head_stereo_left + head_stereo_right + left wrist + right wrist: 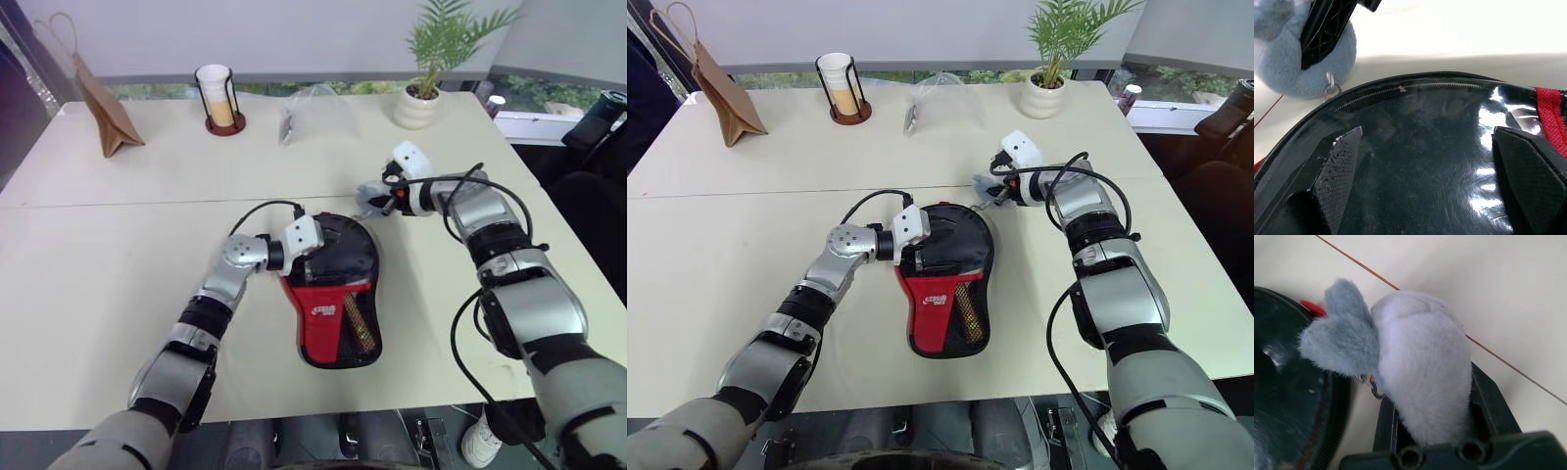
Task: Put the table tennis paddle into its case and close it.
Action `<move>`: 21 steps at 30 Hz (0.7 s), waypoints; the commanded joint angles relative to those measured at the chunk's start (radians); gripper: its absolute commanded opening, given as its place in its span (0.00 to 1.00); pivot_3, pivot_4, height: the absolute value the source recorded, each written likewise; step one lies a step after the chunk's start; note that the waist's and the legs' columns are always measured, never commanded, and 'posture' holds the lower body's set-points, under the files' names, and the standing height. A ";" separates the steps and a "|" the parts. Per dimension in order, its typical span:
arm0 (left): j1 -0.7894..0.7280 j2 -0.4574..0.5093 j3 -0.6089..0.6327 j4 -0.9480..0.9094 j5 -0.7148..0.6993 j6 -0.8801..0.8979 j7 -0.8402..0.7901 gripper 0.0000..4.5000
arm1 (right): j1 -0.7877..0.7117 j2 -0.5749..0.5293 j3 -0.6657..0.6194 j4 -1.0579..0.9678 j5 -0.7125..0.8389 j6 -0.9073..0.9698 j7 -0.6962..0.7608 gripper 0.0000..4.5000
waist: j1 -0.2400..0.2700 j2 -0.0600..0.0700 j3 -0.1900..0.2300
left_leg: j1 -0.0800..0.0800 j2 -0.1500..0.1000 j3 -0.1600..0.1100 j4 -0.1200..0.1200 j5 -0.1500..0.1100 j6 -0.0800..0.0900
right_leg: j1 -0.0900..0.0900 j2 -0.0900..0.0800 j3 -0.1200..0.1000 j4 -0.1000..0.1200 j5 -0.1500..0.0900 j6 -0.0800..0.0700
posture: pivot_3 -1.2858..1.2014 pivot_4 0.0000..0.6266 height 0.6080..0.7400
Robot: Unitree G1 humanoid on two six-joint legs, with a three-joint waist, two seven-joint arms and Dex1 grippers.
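Paddle-shaped black fabric zip case [338, 294] with red logo panel and mesh window lies mid-surface [118, 294] on the pale surface, long axis running 12 to 6, round end at 12. Paddle not separately visible; likely inside already.

Left end effector [312, 245] rests over the round end, fingers [1337, 161] spread wide on the glossy panel, holding nothing.

Right end effector [991, 191] sits at 1 o'clock off the case rim, narrowed onto a small grey plush toy [1420, 372] that seems linked to the zip by a metal ring. Judgement: the closing pull belongs to the right arm.

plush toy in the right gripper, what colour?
Pale grey-blue plush toy; right wrist view shows it best.
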 commanded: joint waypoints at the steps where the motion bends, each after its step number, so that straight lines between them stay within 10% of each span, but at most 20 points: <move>1: 0.033 0.013 -0.042 0.037 0.046 0.033 -0.001 1.00 | 0.047 -0.056 -0.021 -0.126 -0.019 0.025 -0.015 0.04 | -0.001 0.000 0.000 | 0.000 0.000 0.000 0.000 0.000 0.000 | 0.000 0.000 0.000 0.000 0.000 0.000 | 0.52 0.24 1.00; 21: 0.021 0.000 -0.051 0.084 0.054 0.040 0.009 1.00 | 0.502 -0.325 -0.034 -0.894 -0.010 0.258 0.033 0.04 | 0.009 0.002 -0.001 | 0.001 0.000 -0.002 0.000 0.000 0.000 | 0.002 0.000 0.000 -0.002 -0.002 -0.004 | 0.52 0.24 1.00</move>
